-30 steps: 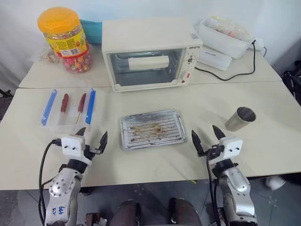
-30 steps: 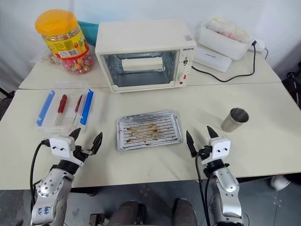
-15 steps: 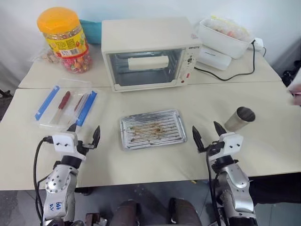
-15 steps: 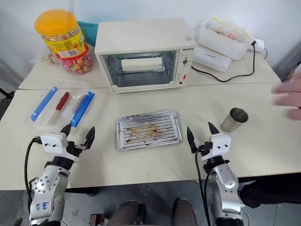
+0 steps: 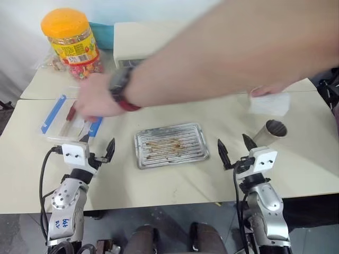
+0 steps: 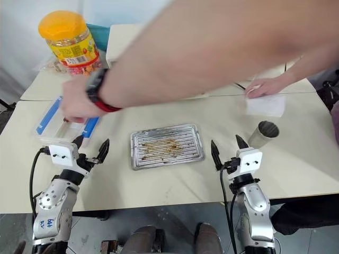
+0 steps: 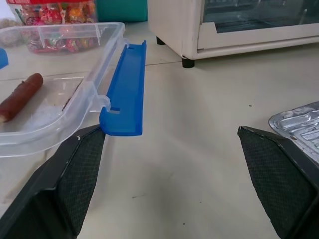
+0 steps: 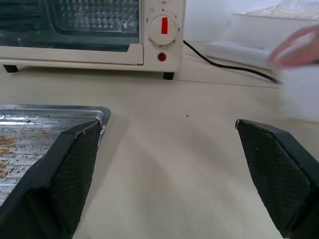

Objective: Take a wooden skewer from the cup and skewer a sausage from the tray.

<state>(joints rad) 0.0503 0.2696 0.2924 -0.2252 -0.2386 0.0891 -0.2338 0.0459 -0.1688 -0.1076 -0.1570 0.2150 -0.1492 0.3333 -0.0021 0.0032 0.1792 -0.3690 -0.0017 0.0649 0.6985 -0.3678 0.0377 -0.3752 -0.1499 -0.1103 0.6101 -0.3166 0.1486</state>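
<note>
The silver tray (image 5: pixel 171 144) lies mid-table, its ridged bottom bare but for brown stains. The grey steel cup (image 5: pixel 271 131) stands to its right, just beyond my right gripper (image 5: pixel 233 141), which is open and holds nothing. My left gripper (image 5: pixel 99 142) is open too, just in front of a clear box with blue clips (image 7: pixel 75 89). A red-brown sausage (image 7: pixel 20 95) lies in that box. A person's hand (image 5: pixel 92 103) rests on the box. The wooden skewer shows through the clear box.
The person's forearm (image 5: pixel 212 47) stretches across the table above the tray and hides most of the toaster oven (image 8: pixel 99 25). A second hand presses a white paper (image 5: pixel 270 103) behind the cup. An orange-lidded candy jar (image 5: pixel 70 39) stands at the back left.
A person's arm has swung in from the right to the clear box, and a second hand with a white paper has come down behind the cup. My left gripper shifted slightly forward.
</note>
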